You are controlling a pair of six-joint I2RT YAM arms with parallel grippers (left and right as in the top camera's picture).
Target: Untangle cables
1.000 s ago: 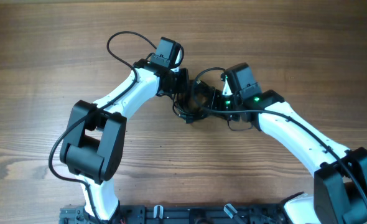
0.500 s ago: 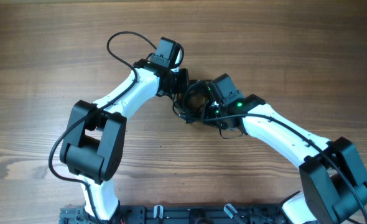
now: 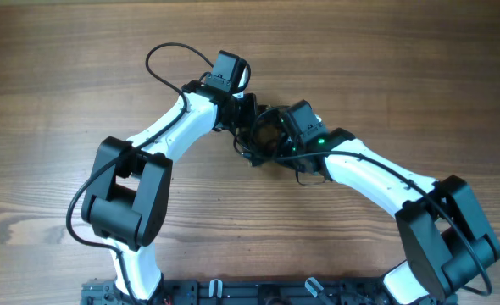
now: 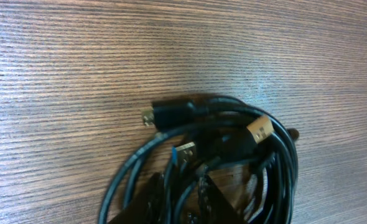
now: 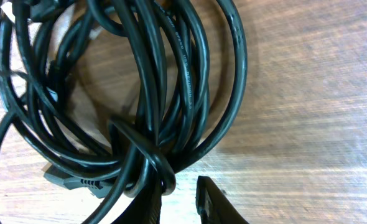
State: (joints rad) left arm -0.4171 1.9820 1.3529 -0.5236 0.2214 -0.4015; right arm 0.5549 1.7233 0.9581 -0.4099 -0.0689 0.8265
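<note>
One tangle of cables (image 5: 140, 93) (sheath print unreadable); right end effector (image 5: 182, 202) barely ajar, empty; left end effector (image 4: 180, 208) unclear.

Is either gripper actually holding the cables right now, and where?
Right gripper: nothing, bare wood between its fingers. Left gripper straddles strands at the edge of the cables; a firm clamp cannot be told.

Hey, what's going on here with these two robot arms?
Two robot arms are working on a tangled bundle of black cables in the middle of the wooden table. The left tool sits in the coil with cords running between its fingers; whether it grips them is unclear. The right tool is at the coil's edge, fingers apart, with one loop right at its tips. No cable is pulled free yet.
</note>
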